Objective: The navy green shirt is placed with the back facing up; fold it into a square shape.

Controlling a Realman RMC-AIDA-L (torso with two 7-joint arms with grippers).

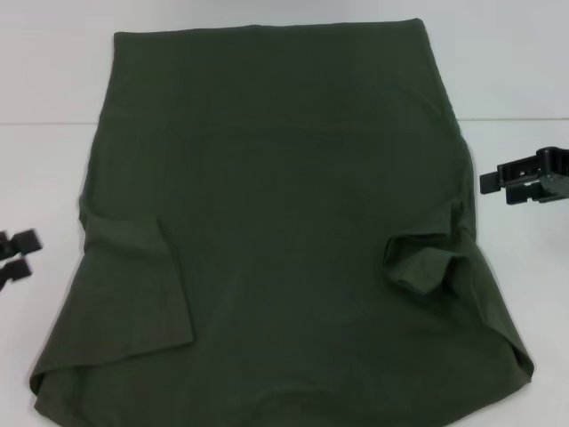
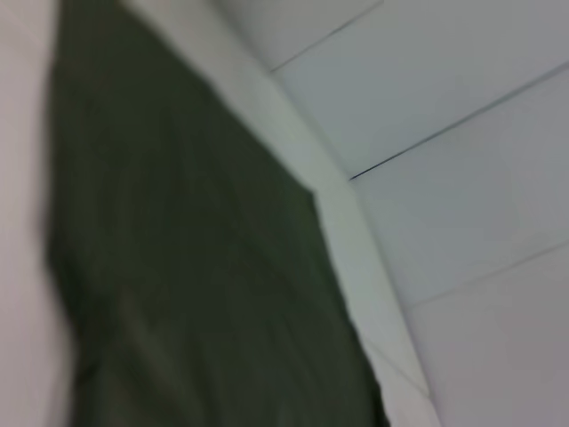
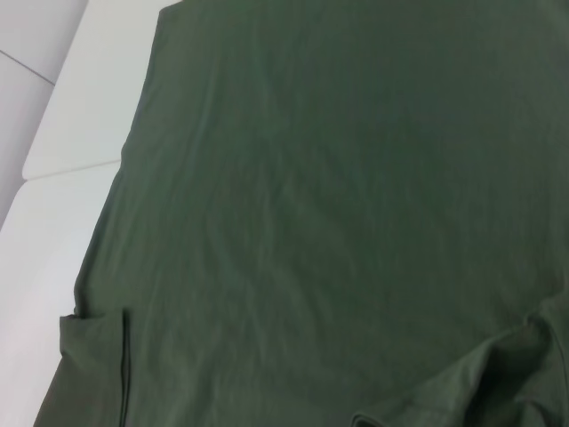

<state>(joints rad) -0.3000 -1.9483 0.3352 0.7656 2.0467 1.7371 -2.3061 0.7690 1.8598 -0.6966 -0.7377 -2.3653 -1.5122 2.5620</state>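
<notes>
Both end effectors are seen off the cloth, the left end effector (image 1: pixel 18 255) with fingers apart at the worktop's (image 1: pixel 44 160) left edge and the right end effector (image 1: pixel 524 181) beside the navy green shirt (image 1: pixel 276 222), fingers partly open, the shirt spread flat with both sleeves folded inward.

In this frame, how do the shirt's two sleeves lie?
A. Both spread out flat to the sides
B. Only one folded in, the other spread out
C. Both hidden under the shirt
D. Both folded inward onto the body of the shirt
D: on the shirt in the head view, one sleeve lies folded flat on the robot's left side and the other sleeve lies bunched on the right side.
</notes>
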